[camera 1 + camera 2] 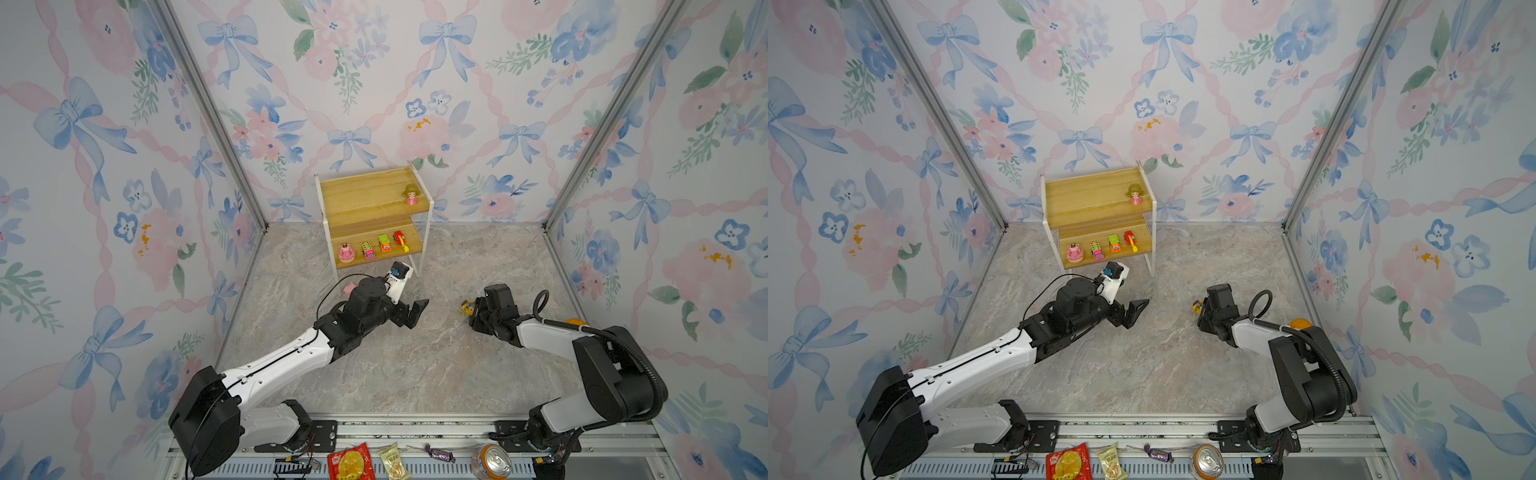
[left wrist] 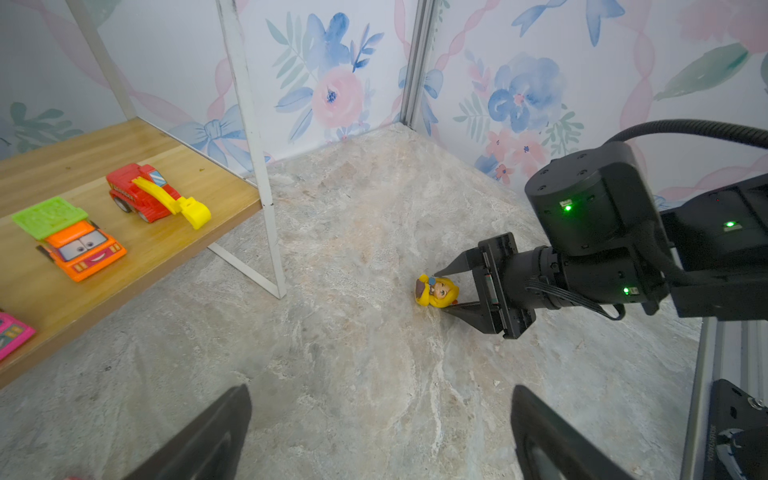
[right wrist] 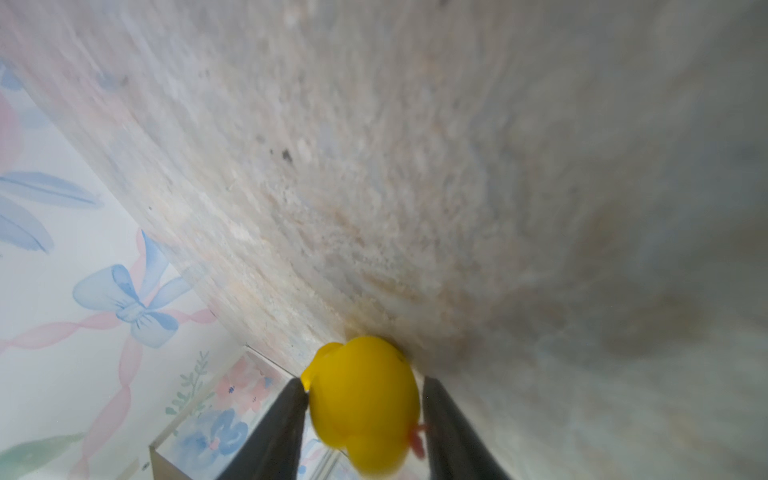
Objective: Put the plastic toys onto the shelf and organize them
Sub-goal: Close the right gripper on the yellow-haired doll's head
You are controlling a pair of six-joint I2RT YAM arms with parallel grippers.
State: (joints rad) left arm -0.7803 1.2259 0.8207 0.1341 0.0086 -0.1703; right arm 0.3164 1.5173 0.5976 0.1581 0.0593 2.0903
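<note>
left wrist; level pincer (image 2: 440, 291) clasps figure (image 2: 430, 294)

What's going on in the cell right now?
The right gripper is pinching the yellow-haired figure, which lies on the floor right of the shelf. The left gripper hangs open and empty in front of the shelf. Five toys are shelved: a pink-dress doll on the top tier; a round pink figure, pink car, green-orange car and red car on the lower tier. A pink pig lies on the floor behind the left arm.
</note>
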